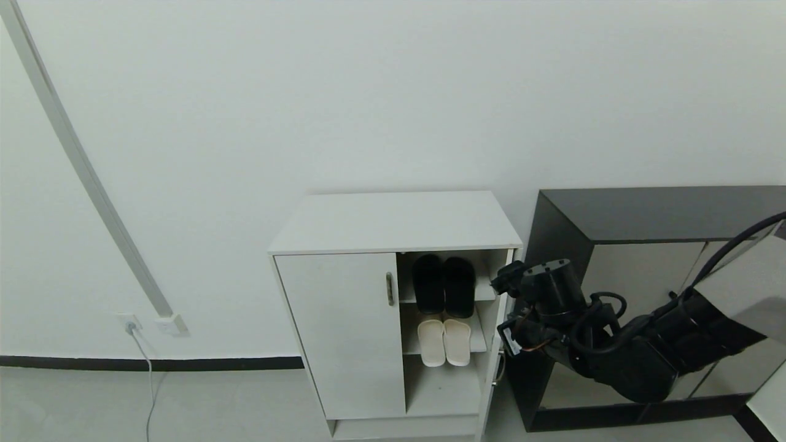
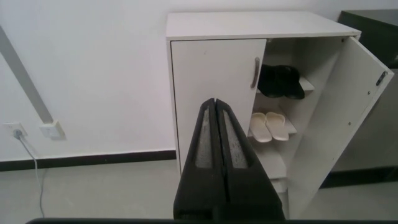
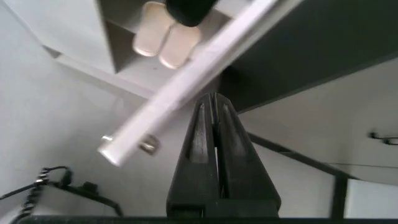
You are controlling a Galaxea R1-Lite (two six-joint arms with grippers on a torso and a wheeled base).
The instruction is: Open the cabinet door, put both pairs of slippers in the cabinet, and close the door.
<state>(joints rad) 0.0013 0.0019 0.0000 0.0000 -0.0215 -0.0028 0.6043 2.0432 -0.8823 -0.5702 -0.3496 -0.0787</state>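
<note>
White cabinet [image 1: 393, 224] stands against the wall, left door [image 1: 341, 331] shut, right door [image 2: 339, 118] swung wide open. Black slippers [image 1: 443, 285] sit on the upper shelf, pale slippers [image 1: 444, 342] on the shelf just below, both pairs side by side with toes inward. So loading looks done; the step in hand is closing the door.

Right gripper [image 3: 214, 102] is at the outer side of the open door, close to its free edge, fingers pressed together with nothing between them. The tip is just beside the door edge [image 3: 186, 81]; can't tell whether it actually touches. Left gripper [image 2: 215, 102] hangs in front of the cabinet, well apart from it, fingers also pressed together and holding nothing.

Next move, as I judge it: the right arm pushes the door's outer face toward the cabinet and follows the hinge arc until the door meets the frame. Contact should stay near the free edge for leverage. Risks: the closed tip sliding off the thin edge, or the arm brushing the dark cabinet [image 1: 645, 212] standing just beside. Slippers sit deep enough that they shouldn't block the door.
</note>
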